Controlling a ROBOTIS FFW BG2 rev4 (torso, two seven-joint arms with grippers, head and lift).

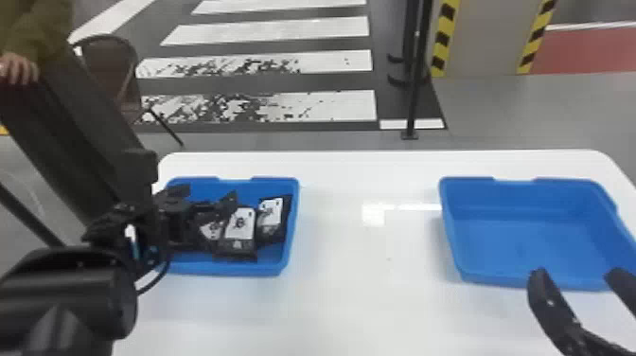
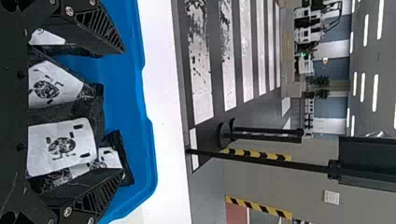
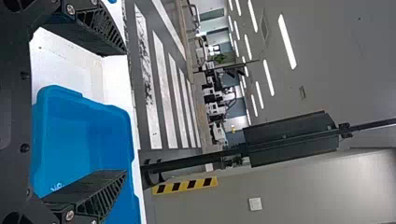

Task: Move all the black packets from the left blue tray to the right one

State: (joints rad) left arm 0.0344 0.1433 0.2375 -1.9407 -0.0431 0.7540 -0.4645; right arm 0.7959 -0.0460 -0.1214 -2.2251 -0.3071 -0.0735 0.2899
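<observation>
- A white bench [image 1: 359, 303] with rounded far corners carries two blue trays, well apart, with bare, shiny surface between them.
- Light bounces off that surface in a pale patch, just beside the right tray [image 1: 448, 236].
- The black packets [image 1: 240, 227], with white labels, lie in the left tray [image 1: 292, 227]. They're bunched together and overlapping, a few near its right wall.
- The left gripper [image 1: 211, 194] is over the left tray, its jaws spread apart with packets between them, clenched on none.
- The right gripper [image 1: 577, 274] is at the near edge of the right tray, its jaws wide apart and holding nothing.
- I see only blue plastic inside the right tray.
- Past the bench, broad white stripes [image 1: 265, 35] cross the dark floor like a crosswalk; the two closest are badly scuffed.
- A thin black post [image 1: 412, 113] rises from a small foot on the floor, beyond the bench's far edge.
- Behind it is a grey pillar [image 1: 487, 38] edged in yellow and black bands, with a red strip of floor [image 1: 587, 52] to its right.
- A brown-backed chair [image 1: 105, 66] is off to the left, past the bench.
- Overhead, long white lights [image 3: 287, 42] run along the grey ceiling.
</observation>
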